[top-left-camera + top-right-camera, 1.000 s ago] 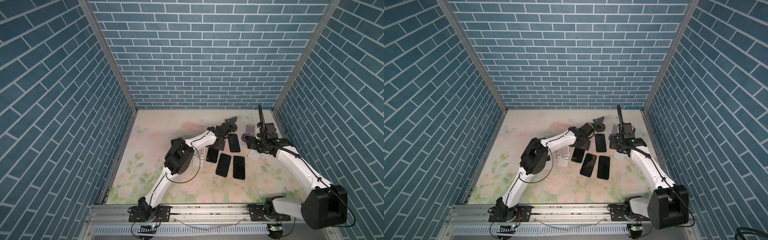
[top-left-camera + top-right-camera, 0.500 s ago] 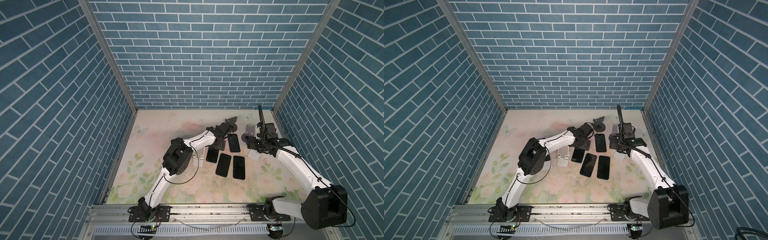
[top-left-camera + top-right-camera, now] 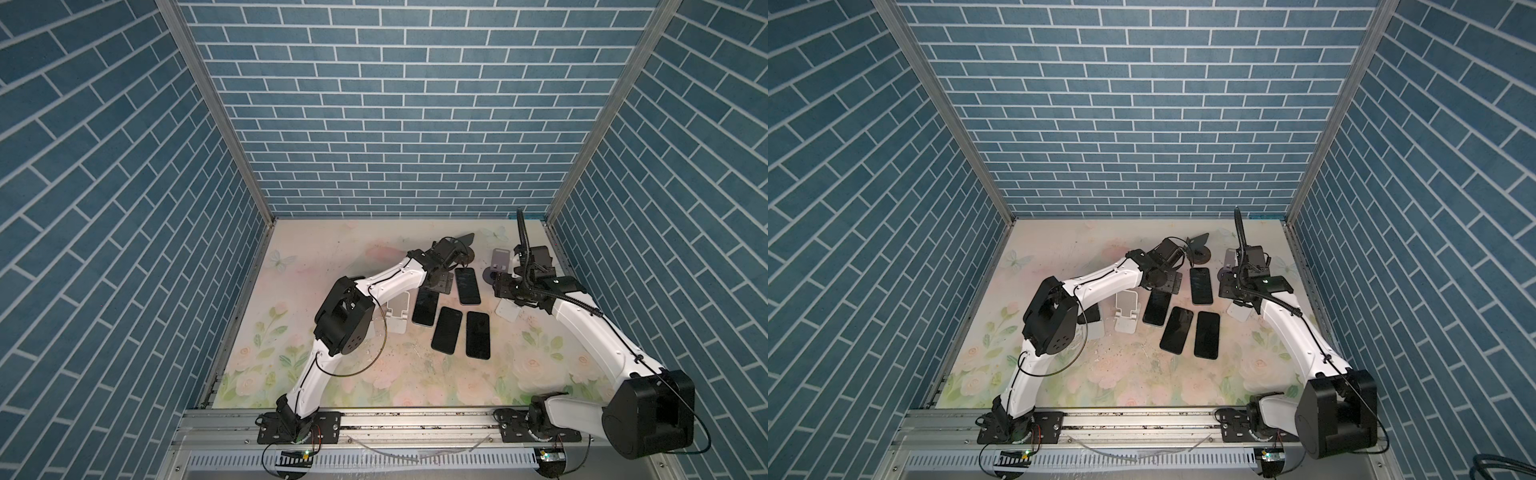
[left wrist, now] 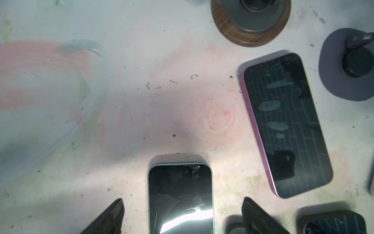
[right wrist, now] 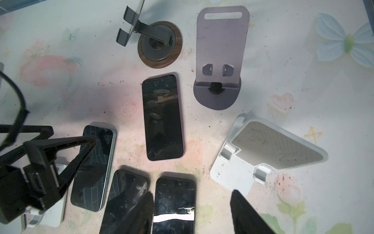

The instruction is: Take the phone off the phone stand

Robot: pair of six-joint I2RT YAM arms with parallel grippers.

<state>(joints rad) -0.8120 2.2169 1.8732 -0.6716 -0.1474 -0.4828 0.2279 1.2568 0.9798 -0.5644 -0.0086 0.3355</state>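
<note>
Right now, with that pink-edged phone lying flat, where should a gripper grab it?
Probably across the two long edges of the pink-edged phone, near mid-length, coming straight down. It lies flat, screen up, so only its thin sides offer purchase, and bare table shows along both long edges.

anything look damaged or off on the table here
The teal-edged phone shows thin scratch or crack lines on its glass in the left wrist view. Small dark specks litter the floral mat. Nothing else stands out.

Table cover (image 3: pixel 324 249): pale floral print, scattered dark crumbs.
Walls (image 3: pixel 395 124): blue brick pattern, three sides.
Rail (image 3: pixel 415 422): metal, front edge.
</note>
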